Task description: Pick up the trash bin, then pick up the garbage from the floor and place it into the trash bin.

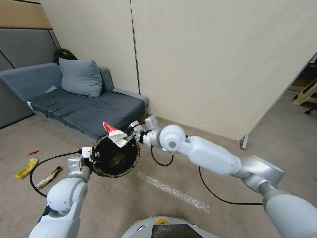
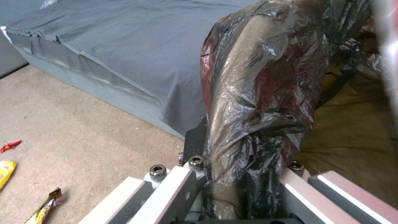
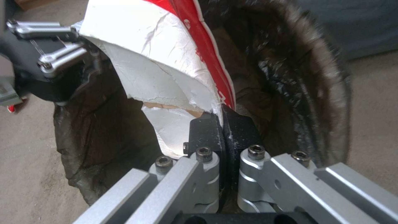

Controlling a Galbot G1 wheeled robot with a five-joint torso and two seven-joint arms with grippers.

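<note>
The trash bin (image 1: 114, 174), lined with a black bag, is held off the floor and tilted toward me. My left gripper (image 1: 95, 154) is shut on its near-left rim; the left wrist view shows the fingers clamped over the liner-covered rim (image 2: 257, 77). My right gripper (image 1: 129, 138) is shut on a crumpled red-and-white wrapper (image 1: 115, 135) over the bin's far rim. In the right wrist view the gripper (image 3: 223, 121) pinches the wrapper (image 3: 166, 71) in front of the bin's mouth (image 3: 290, 77). More garbage lies on the floor at left: a red scrap (image 1: 33, 152), a yellow packet (image 1: 26, 168) and a dark packet (image 1: 49, 177).
A grey sofa (image 1: 82, 109) with a cushion stands just behind the bin. A black cable (image 1: 211, 191) loops over the carpet, and a bubble-wrap strip (image 1: 171, 191) lies in front of me. A partition wall runs along the right. The carpet to the left is littered with garbage.
</note>
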